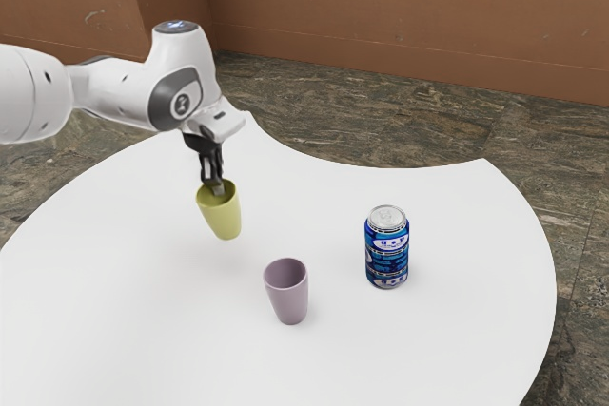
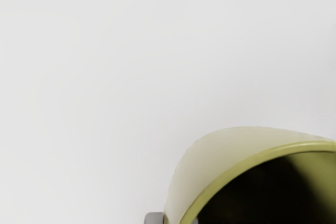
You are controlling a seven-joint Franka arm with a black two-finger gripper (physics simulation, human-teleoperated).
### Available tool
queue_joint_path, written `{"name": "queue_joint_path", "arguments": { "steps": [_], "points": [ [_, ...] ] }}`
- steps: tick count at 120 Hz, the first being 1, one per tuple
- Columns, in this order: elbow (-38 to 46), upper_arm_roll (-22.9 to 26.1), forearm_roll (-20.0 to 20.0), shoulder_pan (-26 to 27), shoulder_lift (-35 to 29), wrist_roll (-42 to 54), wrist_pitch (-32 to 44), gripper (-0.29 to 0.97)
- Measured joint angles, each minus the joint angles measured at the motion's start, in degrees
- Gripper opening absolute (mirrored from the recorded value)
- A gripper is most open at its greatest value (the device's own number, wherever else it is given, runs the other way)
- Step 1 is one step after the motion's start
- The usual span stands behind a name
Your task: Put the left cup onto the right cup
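My gripper is shut on the rim of a yellow-green cup, one finger inside and one outside. The cup hangs above the white table, tilted a little. In the wrist view the same yellow-green cup looms large just under my hand, its dark opening showing, with bare table beyond it. A mauve cup stands upright on the table, to the exterior view's right of the held cup and lower in the picture.
A blue drink can stands upright to the exterior view's right of the mauve cup. The round table's edge curves away at the back and right, with stone floor and a brown wall beyond.
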State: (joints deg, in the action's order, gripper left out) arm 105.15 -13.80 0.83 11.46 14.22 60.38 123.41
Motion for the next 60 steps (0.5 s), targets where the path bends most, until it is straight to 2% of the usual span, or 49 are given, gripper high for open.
{"name": "queue_joint_path", "arguments": {
  "steps": [36,60],
  "points": [
    [-0.6,-0.1,-0.2,6.6,-2.7,-1.6,-1.0,-0.11],
    [-1.9,0.0,-1.9,10.8,-3.7,-3.1,-1.2,-0.11]
  ]
}}
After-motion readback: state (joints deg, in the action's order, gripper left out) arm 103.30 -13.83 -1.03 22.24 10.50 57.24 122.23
